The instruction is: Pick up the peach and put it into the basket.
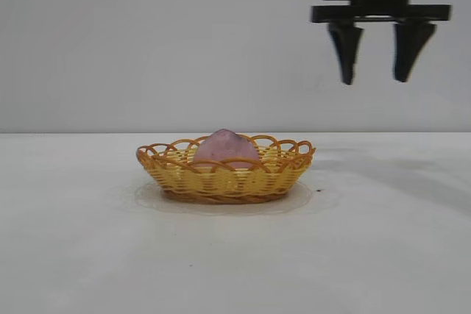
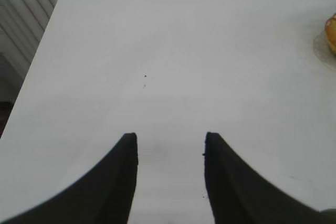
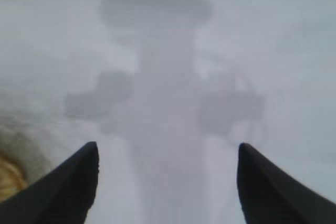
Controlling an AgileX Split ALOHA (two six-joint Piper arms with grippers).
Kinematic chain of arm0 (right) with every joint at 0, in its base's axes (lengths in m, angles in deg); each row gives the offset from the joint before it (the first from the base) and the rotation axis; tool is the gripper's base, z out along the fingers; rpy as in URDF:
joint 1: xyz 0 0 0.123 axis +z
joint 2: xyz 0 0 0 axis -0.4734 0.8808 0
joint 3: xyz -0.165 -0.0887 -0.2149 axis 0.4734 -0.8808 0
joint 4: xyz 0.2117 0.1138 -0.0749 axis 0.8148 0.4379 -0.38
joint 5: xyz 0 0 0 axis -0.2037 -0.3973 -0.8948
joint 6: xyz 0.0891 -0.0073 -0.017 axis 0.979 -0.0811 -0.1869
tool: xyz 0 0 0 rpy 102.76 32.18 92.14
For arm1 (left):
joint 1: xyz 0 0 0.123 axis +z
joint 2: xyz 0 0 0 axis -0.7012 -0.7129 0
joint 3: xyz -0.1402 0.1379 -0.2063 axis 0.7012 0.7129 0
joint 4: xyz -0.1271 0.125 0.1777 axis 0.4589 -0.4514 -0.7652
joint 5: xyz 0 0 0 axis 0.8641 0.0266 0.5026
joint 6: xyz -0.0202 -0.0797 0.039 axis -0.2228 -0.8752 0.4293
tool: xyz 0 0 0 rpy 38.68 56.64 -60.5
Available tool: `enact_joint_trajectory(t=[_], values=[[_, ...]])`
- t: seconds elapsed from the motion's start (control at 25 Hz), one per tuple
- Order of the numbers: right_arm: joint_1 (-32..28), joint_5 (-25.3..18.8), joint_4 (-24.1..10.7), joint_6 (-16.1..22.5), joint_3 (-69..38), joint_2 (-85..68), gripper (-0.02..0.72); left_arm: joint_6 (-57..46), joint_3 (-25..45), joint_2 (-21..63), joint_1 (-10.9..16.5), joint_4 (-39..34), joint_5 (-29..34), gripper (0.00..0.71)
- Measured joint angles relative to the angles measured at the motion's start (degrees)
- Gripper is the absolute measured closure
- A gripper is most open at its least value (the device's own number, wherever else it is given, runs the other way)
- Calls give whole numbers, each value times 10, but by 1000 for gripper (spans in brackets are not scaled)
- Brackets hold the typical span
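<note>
one peach [image 1: 225, 145] sits in one basket [image 1: 225, 176] on the table [image 1: 81, 248], with the right gripper [image 1: 375, 75] hanging open above and off to the side.

the exterior view shows a single pinkish peach resting inside the yellow wicker basket, its top rising above the looped orange rim. the basket stands alone near the middle of the white table. the right gripper points straight down, well above the table and to the right of the basket, its two dark fingers spread apart with nothing between them. its own camera shows those two fingertips wide apart over bare table, its shadow below and a blurred edge of the basket at one side. the left gripper [image 2: 170, 148] appears only in its own camera: two fingers parted, empty, over bare table, with a sliver of the basket at the frame's edge.
</note>
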Motion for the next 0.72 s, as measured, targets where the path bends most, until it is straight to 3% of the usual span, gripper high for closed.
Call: enact_joint_trajectory(t=[0.4, 0.72], values=[[-63, 15, -16, -1, 0, 0, 227, 0, 0, 0, 0, 0, 0, 425], [-87, 17, 15, -15, -3, -42, 227, 0, 0, 0, 0, 0, 0, 425]])
